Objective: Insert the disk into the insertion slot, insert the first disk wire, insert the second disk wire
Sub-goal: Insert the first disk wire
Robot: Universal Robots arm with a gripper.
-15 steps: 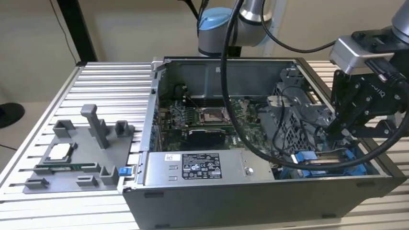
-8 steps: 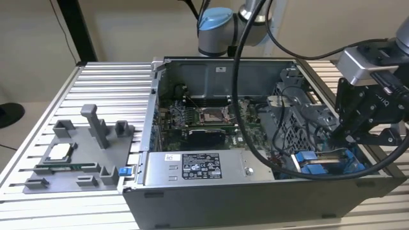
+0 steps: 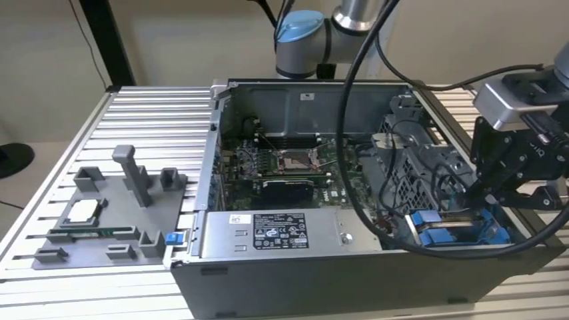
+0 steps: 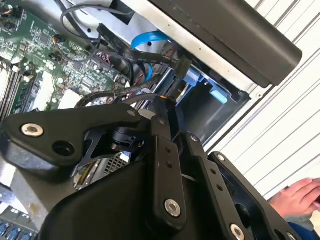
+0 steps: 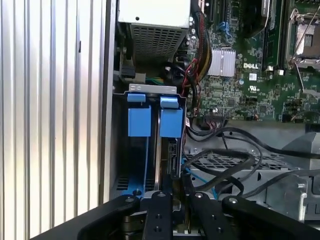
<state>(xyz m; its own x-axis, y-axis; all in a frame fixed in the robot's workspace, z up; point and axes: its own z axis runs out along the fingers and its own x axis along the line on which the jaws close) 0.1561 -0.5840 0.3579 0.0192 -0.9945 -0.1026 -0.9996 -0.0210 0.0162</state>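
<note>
The insertion slot (image 5: pixel 150 89) is a grey metal bay with blue tabs at the near right corner of the open computer case (image 3: pixel 294 100). The disk (image 5: pixel 172 152) stands edge-on inside it under one blue carrier tab (image 5: pixel 171 122), its connector edge facing me. A neighbouring bay (image 5: pixel 136 165) holds no drive. My gripper (image 3: pixel 492 198) hangs just above the disk's connector end. Its fingers (image 5: pixel 157 210) are drawn close together on the end of a black disk wire (image 4: pixel 125 97). A blue wire (image 4: pixel 150 37) curls beside the bay.
A silver power-supply box (image 3: pixel 266 233) lies along the case's near wall, with the motherboard (image 3: pixel 284 167) behind it. Loose black cables (image 5: pixel 235 155) cross a perforated cage beside the bay. A grey parts fixture (image 3: pixel 106 213) sits on the slatted table. A person's hand (image 4: pixel 295 197) rests near the case.
</note>
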